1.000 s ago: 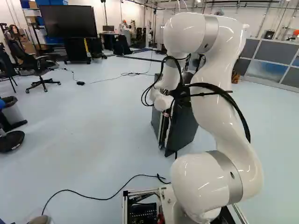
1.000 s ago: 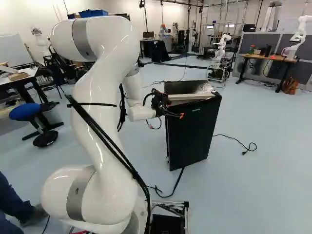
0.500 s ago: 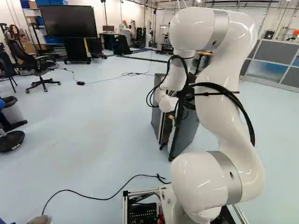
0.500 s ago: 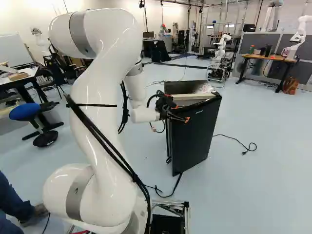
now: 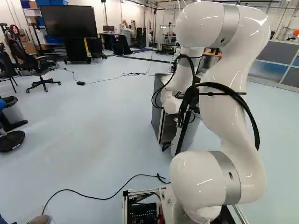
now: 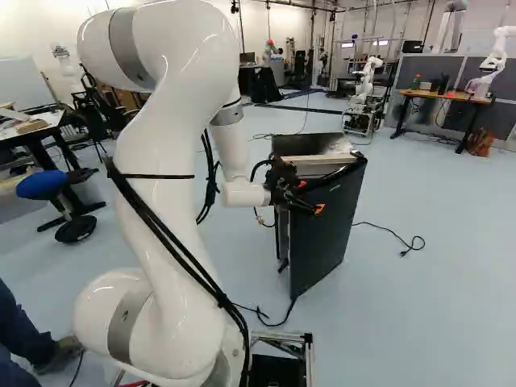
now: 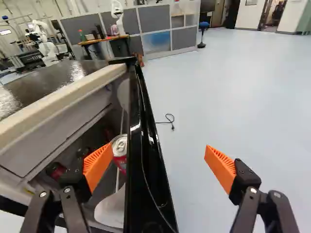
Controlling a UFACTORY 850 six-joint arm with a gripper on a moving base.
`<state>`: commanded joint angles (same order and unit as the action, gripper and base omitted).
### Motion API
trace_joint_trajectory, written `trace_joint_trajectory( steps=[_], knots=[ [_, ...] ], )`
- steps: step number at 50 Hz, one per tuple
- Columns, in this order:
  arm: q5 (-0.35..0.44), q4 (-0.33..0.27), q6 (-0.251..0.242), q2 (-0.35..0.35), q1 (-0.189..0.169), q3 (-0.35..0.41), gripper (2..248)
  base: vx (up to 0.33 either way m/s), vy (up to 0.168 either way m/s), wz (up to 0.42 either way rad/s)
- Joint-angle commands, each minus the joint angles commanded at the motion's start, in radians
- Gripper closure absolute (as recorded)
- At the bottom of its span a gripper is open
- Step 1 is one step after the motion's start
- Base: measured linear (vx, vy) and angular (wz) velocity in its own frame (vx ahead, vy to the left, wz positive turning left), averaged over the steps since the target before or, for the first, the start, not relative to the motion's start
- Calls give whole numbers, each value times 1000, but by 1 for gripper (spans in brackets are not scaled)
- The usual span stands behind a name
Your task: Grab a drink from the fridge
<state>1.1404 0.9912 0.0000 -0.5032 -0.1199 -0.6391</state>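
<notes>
Fridge (image 6: 310, 144): right of centre in the right base view, ajar.
Claw (image 7: 158, 154): spread, one finger each side of the door.
Can (image 7: 119, 145): inside, beside the door.
Door (image 6: 322, 246): likely your current step; swing it wider before reaching in.

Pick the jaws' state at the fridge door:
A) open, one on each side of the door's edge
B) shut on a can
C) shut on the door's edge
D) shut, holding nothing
A: in the wrist view the jaws stand wide apart, with the black fridge door running between them and a visible gap to either side.
</notes>
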Motion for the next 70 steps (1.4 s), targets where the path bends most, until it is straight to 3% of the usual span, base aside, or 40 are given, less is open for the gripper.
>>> trace_joint_trajectory(
  steps=[17,42,70],
  knots=[
    [-32,104,0,38,-38,58,3,0,0,0],
    [-75,257,0,106,-62,165,3,0,0,0],
    [-76,275,0,128,-74,200,3,0,0,0]
  ],
)
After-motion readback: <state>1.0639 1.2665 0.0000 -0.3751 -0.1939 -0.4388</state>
